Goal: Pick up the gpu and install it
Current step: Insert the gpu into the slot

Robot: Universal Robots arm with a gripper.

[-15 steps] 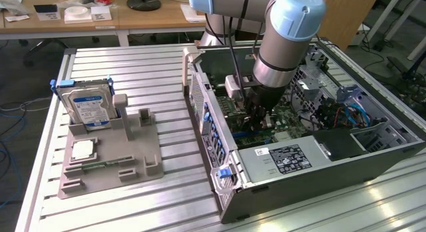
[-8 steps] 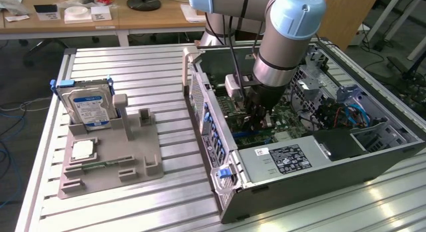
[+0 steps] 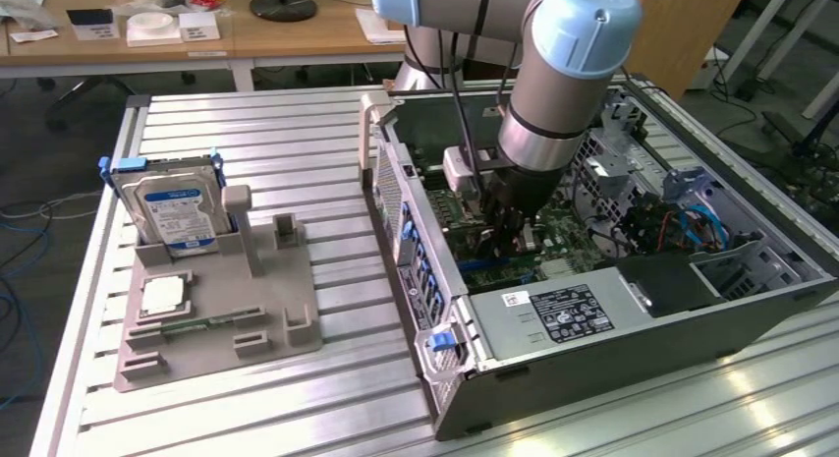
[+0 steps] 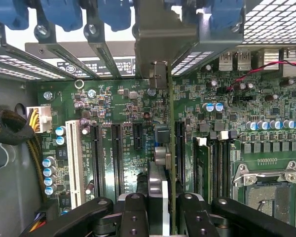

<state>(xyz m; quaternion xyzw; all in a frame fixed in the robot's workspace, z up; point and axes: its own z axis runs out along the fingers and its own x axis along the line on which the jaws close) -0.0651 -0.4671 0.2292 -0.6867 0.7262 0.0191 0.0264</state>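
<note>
A: Slotted aluminium table (image 3: pixel 289 142) held an open PC case (image 3: pixel 734 310). GPU?
B: GPU (image 4: pixel 163 163) stood edge-on over the motherboard (image 4: pixel 118 113) slots, clamped in the gripper (image 4: pixel 160 205).

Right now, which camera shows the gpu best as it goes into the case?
The wrist view. There the gpu stands edge-on between the gripper fingers, over the motherboard slots, with its metal bracket up by the case's rear openings. In the exterior view the arm and gripper reach into the computer case and the card is largely hidden.
</note>
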